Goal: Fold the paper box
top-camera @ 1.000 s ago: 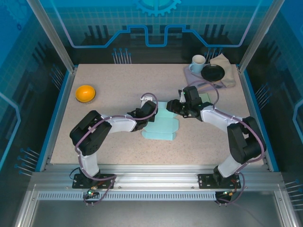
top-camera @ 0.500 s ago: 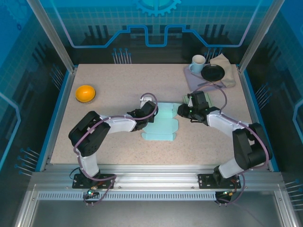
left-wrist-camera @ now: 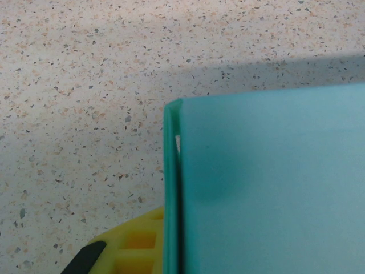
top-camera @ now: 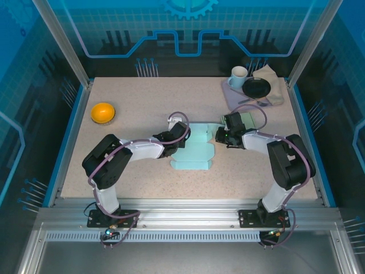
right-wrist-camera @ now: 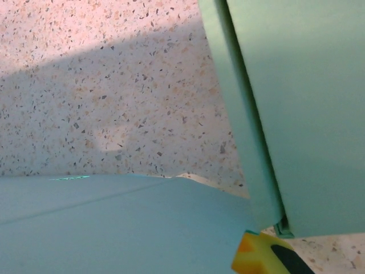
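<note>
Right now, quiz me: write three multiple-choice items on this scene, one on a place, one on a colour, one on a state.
1. Where on the table is the orange bowl?
A) far left B) near right C) dead centre
2. What colour is the paper box?
A) red B) white C) teal
3. How does the paper box lie?
A) mostly flat on the table B) standing as a finished box C) crumpled into a ball

Key: 1 A, the overhead view shows it by the left edge. 2 C, it looks teal in every view. 3 A, its panels lie spread out and no finished box is formed.
</note>
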`<state>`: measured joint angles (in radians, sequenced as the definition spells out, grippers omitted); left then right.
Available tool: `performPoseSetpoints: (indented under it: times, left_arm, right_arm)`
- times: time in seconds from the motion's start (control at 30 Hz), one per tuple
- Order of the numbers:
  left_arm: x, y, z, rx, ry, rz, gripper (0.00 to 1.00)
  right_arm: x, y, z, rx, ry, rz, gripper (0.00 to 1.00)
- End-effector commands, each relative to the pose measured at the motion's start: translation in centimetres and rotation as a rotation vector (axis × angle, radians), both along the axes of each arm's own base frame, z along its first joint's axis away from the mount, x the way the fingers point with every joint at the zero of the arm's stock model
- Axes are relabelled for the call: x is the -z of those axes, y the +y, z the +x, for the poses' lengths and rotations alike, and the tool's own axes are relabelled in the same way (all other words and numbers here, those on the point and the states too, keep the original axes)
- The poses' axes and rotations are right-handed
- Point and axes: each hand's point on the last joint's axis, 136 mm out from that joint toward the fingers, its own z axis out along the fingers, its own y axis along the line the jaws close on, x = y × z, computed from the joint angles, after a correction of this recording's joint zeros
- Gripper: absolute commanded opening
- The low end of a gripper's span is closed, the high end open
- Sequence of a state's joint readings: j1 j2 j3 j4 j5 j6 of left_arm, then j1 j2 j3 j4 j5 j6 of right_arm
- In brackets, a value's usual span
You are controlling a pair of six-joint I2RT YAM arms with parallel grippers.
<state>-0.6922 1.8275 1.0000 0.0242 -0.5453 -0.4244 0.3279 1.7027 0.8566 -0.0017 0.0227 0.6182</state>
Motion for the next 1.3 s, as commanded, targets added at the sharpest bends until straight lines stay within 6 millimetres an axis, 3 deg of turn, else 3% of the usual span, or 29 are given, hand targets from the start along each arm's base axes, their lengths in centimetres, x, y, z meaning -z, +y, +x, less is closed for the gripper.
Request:
performPoseSetpoints:
  times: [0.0, 0.2, 0.3, 0.37, 0.57, 0.67, 0.73, 0.83, 1.03, 1.17, 1.27]
  left_arm:
    - [2.2, 0.2, -2.2, 0.022, 0.122, 0.022, 0.02]
    - [2.2, 0.0, -2.2, 0.025, 0.125, 0.007, 0.03]
    - [2.3, 0.0, -2.2, 0.021, 0.125, 0.002, 0.02]
    - [2.3, -0.1, -2.2, 0.021, 0.127, -0.002, 0.03]
    - [2.5, -0.2, -2.3, 0.015, 0.131, -0.015, 0.03]
    - [2.3, -0.2, -2.3, 0.014, 0.13, -0.015, 0.03]
    - [2.4, -0.1, -2.2, 0.016, 0.133, -0.003, 0.03]
    - [2.5, 0.3, -2.2, 0.017, 0.135, 0.026, 0.03]
    - [2.3, 0.8, -2.2, 0.029, 0.118, 0.055, 0.03]
    - [1.5, 0.8, -2.0, 0.078, 0.087, 0.072, 0.03]
    - [0.7, 1.1, -2.2, 0.137, 0.056, 0.086, 0.03]
  right_arm:
    - [-1.0, 1.8, 1.4, -0.085, -0.086, 0.053, 0.13]
    - [-3.1, 6.2, 1.9, -0.223, -0.139, 0.194, 0.12]
    - [-3.7, 7.4, 1.8, -0.24, -0.123, 0.183, 0.12]
    - [-2.9, 7.8, 1.4, -0.233, -0.082, 0.174, 0.12]
    - [1.9, 6.9, -0.9, -0.125, 0.067, 0.085, 0.09]
    - [2.8, 7.0, -1.5, -0.126, 0.094, 0.097, 0.09]
    - [1.4, 6.8, -1.5, -0.142, 0.053, 0.099, 0.09]
    - [-3.0, 6.1, -1.8, -0.228, -0.053, 0.047, 0.14]
    - [-10.2, 2.7, -4.1, -0.437, -0.18, -0.139, 0.35]
    - [-13.3, -0.5, -3.9, -0.584, -0.315, -0.398, 0.47]
    - [-13.4, -1.5, -3.2, -0.752, -0.406, -0.567, 0.51]
